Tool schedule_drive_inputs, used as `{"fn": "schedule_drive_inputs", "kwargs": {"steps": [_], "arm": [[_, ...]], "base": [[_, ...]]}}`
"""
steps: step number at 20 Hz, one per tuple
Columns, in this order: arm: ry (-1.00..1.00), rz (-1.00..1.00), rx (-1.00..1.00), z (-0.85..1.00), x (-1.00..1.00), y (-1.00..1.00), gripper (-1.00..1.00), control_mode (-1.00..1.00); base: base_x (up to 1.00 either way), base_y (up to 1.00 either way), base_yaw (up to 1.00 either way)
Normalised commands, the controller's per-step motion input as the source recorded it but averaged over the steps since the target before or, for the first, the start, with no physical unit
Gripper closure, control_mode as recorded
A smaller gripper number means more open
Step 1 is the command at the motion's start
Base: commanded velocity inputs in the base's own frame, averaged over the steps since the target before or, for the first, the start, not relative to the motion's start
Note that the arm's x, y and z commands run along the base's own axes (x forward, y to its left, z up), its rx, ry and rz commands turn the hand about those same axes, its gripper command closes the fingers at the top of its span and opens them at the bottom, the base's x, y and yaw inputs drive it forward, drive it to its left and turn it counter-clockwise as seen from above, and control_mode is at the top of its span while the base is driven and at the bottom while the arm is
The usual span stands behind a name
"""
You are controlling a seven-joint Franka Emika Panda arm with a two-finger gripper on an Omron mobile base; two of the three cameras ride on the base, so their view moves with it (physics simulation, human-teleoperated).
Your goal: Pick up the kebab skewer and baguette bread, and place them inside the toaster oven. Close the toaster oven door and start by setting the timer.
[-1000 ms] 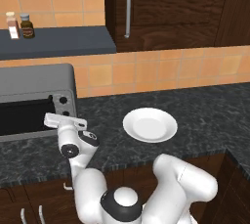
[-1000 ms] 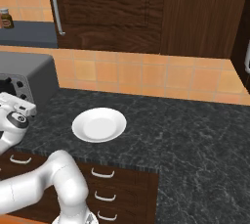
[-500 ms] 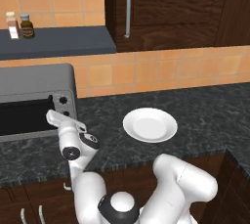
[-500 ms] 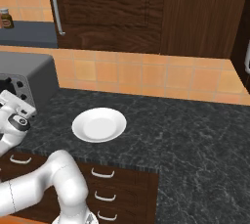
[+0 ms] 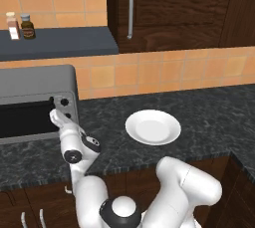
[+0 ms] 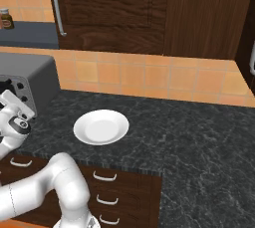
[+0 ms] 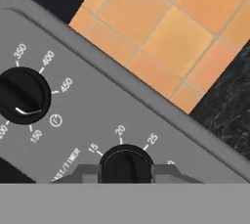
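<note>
1. Reaching toward the control panel, the gripper (image 5: 56, 116) sits at the right end of the toaster oven (image 5: 35, 80), at the left of the left base view, just below the panel's upper knobs.
2. In the hand view the timer knob (image 7: 126, 163) lies at bottom centre, flanked by two grey prongs that look like the fingers; marks of 15, 20 and 25 arc above it. The hand seems lined up square to this dial so it can be turned.
3. Whether the claw is pinching the knob or merely straddling it, I cannot tell; the tips are cut off at the frame's lower edge.
4. A temperature knob (image 7: 22, 95), ringed by 150 to 450, sits at the left of the hand view and is untouched.
5. The toaster oven door (image 5: 25, 120) reads as raised and shut, a dark glass panel flush with the front.
6. A white plate (image 5: 152, 126) near the middle of the counter (image 5: 209, 117) is bare, so the food has probably gone inside; the glass is too dark to confirm.
7. Judged from this, the timer setting is the step in hand.
</note>
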Motion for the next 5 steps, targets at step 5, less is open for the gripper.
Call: {"fn": "schedule_drive_inputs", "kwargs": {"steps": [5], "arm": [[-0.01, 0.00, 0.26, -0.06, 0.00, 0.00, 1.00, -1.00]], "base": [[0.00, 0.00, 0.00]]}}
